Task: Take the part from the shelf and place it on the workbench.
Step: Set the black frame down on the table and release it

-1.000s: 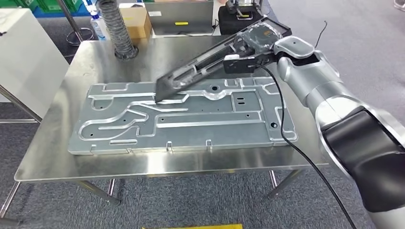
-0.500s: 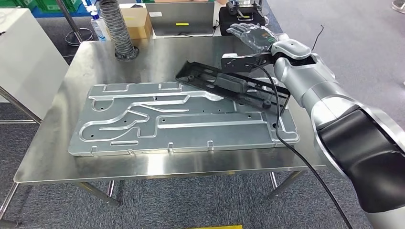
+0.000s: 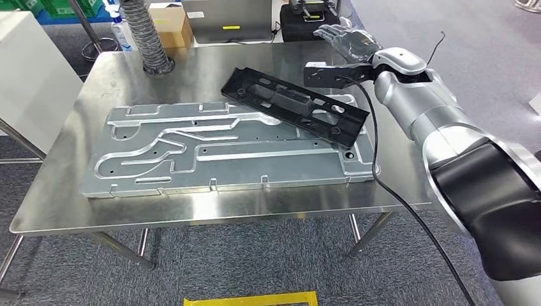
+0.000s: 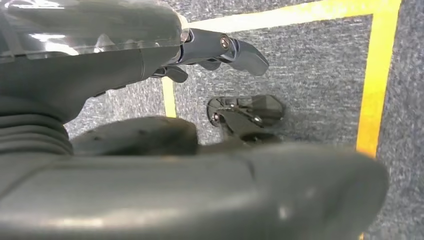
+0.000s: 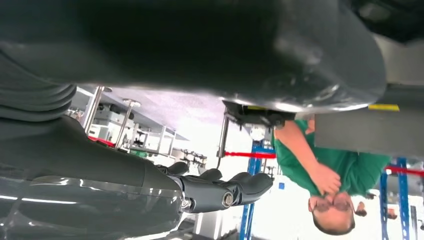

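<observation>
In the head view the right hand [image 3: 348, 39] hangs above the far right part of the steel table [image 3: 57, 210], fingers spread flat and holding nothing, clear of the black part [image 3: 293, 106]. That part, a long matt plastic frame with ribs and cut-outs, lies slantwise across the far right corner of the big grey metal plate [image 3: 191, 153], which is flat with raised, winding channels and rests on the shiny tabletop. A ribbed grey hose [image 3: 145, 38] stands at the table's far left. In the left wrist view the left hand [image 4: 220, 50] hangs over grey carpet with yellow tape lines [image 4: 375, 80], fingers loosely apart and empty. In the right wrist view the right hand's dark fingers [image 5: 225, 192] stretch out together, gripping nothing; a person in a green top [image 5: 345, 165] stands beyond.
</observation>
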